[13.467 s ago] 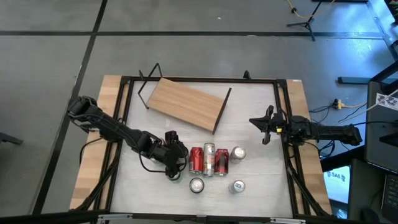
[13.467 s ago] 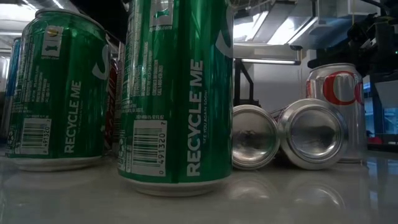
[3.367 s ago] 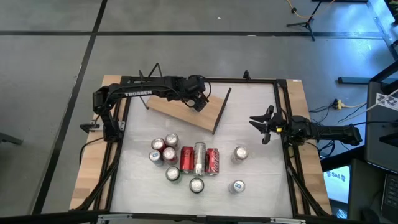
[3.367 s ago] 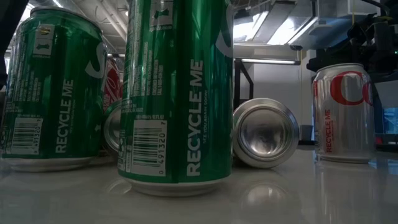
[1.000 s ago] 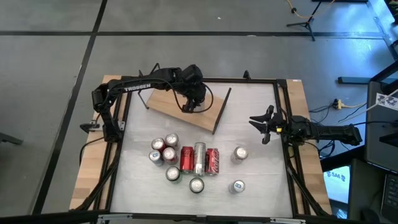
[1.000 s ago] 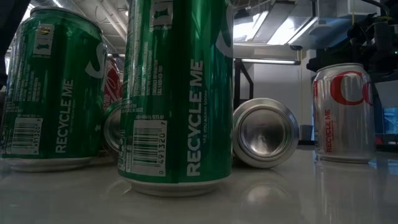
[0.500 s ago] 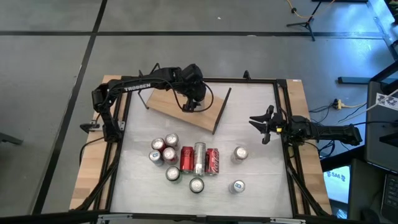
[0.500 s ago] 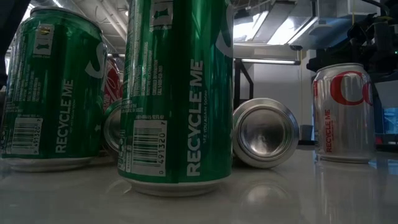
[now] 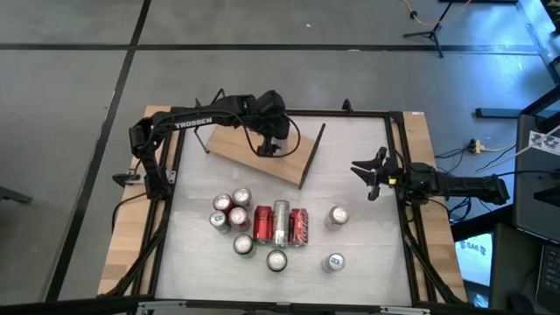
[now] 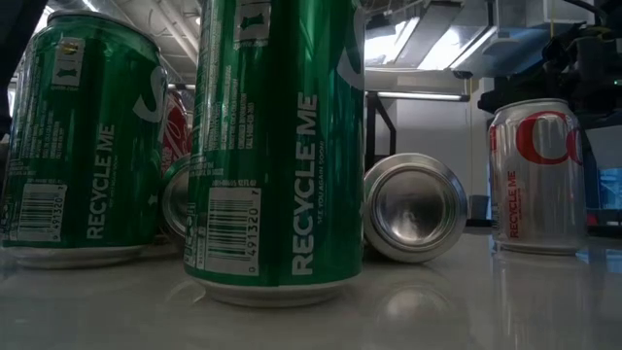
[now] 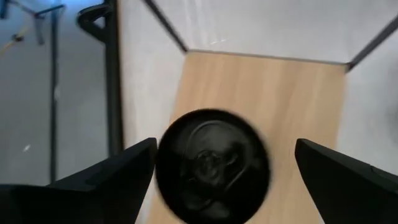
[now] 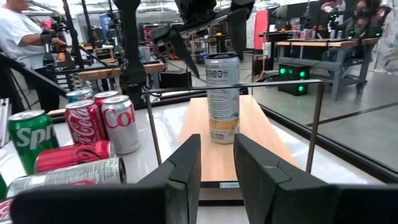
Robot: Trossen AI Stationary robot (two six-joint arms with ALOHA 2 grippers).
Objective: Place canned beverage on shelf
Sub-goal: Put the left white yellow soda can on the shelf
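We see the can (image 12: pixel 222 98) standing upright on the shelf (image 9: pixel 262 146), roughly at the middle of the board, and we take the shelf as our landmark. In the right wrist view the can is pale with a yellowish band low on its side. The left gripper (image 9: pixel 273 140) hangs directly above it. Its fingers (image 11: pixel 106 180) are spread wide, one on either side of the can's dark top (image 11: pixel 212 166), with bare wood visible between the can and the finger on the right in the left wrist view; we see no hold on it. The right gripper (image 9: pixel 369 178) waits off the shelf's right end, over the table (image 9: pixel 367 262), its fingers (image 12: pixel 180 171) close together with a narrow gap and nothing between them. The other cans (image 9: pixel 262 226) cluster on the table in front of the shelf, some upright, some lying on their sides.
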